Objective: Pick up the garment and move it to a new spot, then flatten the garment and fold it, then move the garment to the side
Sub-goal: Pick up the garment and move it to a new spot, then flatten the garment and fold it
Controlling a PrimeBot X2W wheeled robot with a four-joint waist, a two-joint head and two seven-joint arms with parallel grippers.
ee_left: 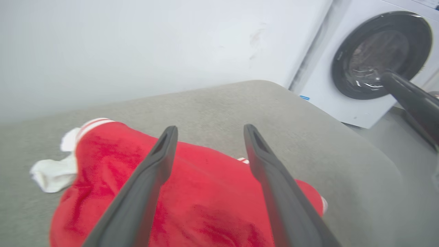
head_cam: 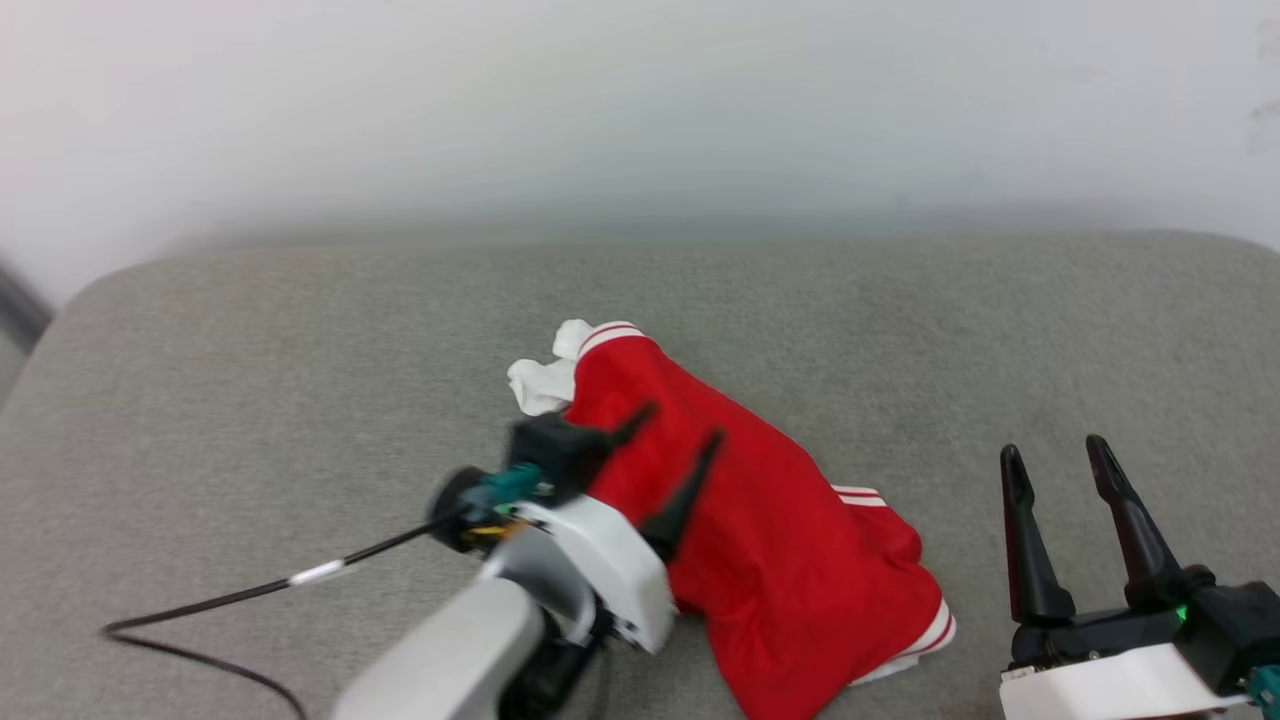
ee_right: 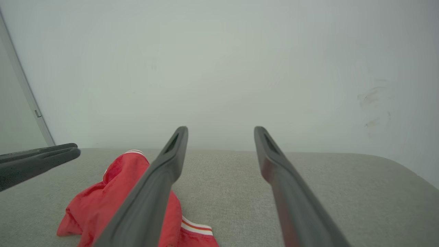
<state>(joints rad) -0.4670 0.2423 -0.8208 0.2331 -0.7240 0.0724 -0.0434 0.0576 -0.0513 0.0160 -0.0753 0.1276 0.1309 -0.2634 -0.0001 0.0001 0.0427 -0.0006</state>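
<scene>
The garment (head_cam: 770, 530) is a red jersey T-shirt with white striped trim, lying crumpled on the grey padded surface (head_cam: 300, 340). Its lettering is hidden. My left gripper (head_cam: 680, 428) hovers open over the garment's upper left part, nothing between its fingers. In the left wrist view the garment (ee_left: 205, 192) spreads beneath the open left gripper (ee_left: 209, 132). My right gripper (head_cam: 1053, 452) stands open to the right of the garment, apart from it. The right wrist view has the garment (ee_right: 113, 188) at lower left behind the open right gripper (ee_right: 219, 132), with the left gripper's fingers (ee_right: 41, 159) at the left edge.
A black cable (head_cam: 240, 600) trails from the left wrist across the surface. A white wall (head_cam: 640, 110) backs the surface. A white washing machine (ee_left: 374, 58) with a dark round door stands beyond the surface's right corner in the left wrist view. Bare surface lies left and far right.
</scene>
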